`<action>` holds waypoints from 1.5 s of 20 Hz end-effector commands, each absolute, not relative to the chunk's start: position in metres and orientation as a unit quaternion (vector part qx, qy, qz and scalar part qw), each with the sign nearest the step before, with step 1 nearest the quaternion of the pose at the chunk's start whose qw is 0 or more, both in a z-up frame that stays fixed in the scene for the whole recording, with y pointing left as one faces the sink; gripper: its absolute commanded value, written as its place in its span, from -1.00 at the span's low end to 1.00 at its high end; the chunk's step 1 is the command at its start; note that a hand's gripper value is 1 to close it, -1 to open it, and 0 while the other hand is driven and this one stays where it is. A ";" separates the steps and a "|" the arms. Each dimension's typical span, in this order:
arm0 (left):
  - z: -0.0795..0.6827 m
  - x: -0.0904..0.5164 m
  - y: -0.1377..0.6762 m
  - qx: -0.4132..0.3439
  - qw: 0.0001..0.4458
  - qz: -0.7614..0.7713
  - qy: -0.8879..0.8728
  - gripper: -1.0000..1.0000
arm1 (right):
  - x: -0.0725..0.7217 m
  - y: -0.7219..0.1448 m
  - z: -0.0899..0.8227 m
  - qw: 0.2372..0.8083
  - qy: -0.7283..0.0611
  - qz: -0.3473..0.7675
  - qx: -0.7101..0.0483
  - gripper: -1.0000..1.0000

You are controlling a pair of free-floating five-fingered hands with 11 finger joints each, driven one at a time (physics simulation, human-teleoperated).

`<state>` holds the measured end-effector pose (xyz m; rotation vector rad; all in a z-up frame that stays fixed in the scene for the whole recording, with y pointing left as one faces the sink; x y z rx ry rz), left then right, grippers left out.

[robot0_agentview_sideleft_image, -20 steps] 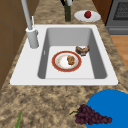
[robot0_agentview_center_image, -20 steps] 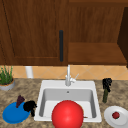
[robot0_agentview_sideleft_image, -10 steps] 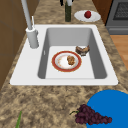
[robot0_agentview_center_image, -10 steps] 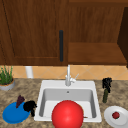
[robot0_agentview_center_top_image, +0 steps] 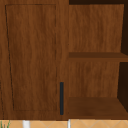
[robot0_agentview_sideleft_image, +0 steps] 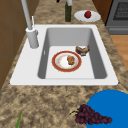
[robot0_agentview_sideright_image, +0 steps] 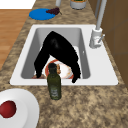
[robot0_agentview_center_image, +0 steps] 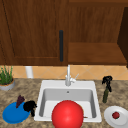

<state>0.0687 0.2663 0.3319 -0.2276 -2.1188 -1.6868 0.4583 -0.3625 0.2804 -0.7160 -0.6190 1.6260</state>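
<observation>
My right hand (robot0_agentview_center_image: 107, 80) hovers at the top of a dark green bottle (robot0_agentview_center_image: 105, 95) standing on the counter right of the sink. In the right side view this hand (robot0_agentview_sideright_image: 58, 51) arches over the bottle (robot0_agentview_sideright_image: 54, 83), its thumb and fingers hanging apart on either side of the cap without closing on it. My left hand (robot0_agentview_center_image: 30, 106) floats by the right edge of a blue plate (robot0_agentview_center_image: 13, 114) that carries dark grapes (robot0_agentview_center_image: 20, 100). In the sink (robot0_agentview_sideleft_image: 32, 72) lies a red-rimmed plate (robot0_agentview_sideleft_image: 66, 61) with food on it.
A white plate (robot0_agentview_center_image: 117, 117) with a red fruit (robot0_agentview_center_image: 115, 115) sits at the right front, and a red round shape (robot0_agentview_center_image: 67, 115) shows at the sink's front. The faucet (robot0_agentview_center_image: 68, 76) rises behind the basin; a potted plant (robot0_agentview_center_image: 6, 78) stands far left. Above is a closed cabinet door (robot0_agentview_center_top_image: 32, 57) beside open shelves (robot0_agentview_center_top_image: 96, 56).
</observation>
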 end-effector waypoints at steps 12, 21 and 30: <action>0.332 0.069 0.266 -0.082 0.210 -0.607 -0.762 0.00 | 0.468 -0.375 0.308 0.589 -0.271 0.700 -0.299 -1.00; 0.332 0.069 0.266 -0.082 0.210 -0.607 -0.762 0.00 | 0.466 -0.418 0.303 0.593 -0.320 0.693 -0.257 -1.00; 0.332 0.069 0.266 -0.082 0.210 -0.607 -0.762 0.00 | 0.455 -0.467 0.295 0.587 -0.344 0.693 -0.238 -1.00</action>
